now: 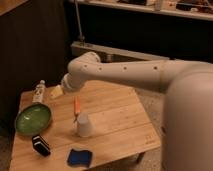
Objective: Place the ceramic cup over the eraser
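You have a plain white ceramic cup (pixel 84 126) on the light wood-grain table (pixel 122 112), the black eraser (pixel 41 145) with its whitish stripe at the cup's eight o'clock, a green bowl (pixel 33 119), a blue pad (pixel 79 157) and an orange stick (pixel 76 107). Your cream claw (pixel 56 92) hangs at the table's ten o'clock.
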You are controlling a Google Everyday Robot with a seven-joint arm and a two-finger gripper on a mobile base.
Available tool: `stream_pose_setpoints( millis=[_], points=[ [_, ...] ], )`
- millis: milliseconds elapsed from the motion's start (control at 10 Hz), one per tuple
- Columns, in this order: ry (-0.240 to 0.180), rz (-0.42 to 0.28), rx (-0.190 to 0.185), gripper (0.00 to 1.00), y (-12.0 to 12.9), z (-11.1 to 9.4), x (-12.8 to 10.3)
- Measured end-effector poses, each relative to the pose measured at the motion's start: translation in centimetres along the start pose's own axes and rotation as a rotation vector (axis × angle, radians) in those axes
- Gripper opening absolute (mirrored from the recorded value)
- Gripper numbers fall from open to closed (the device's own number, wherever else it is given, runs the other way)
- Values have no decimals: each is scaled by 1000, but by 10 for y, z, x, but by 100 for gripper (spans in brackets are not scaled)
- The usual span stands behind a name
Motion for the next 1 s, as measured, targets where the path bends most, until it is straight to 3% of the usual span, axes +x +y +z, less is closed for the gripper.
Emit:
stream_pose_setpoints(
  millis=[200,400,800,900,1000],
  points=[
    [-72,-22,-17,80,-13,-23,16],
    [-111,-35,-22,80,-18,-35,25],
    [-111,-41,-30,80,-16,-35,24],
    [-107,-62,-46,80,-15,-36,23],
    [-112,-116,-94,80,-17,-43,23]
  ],
)
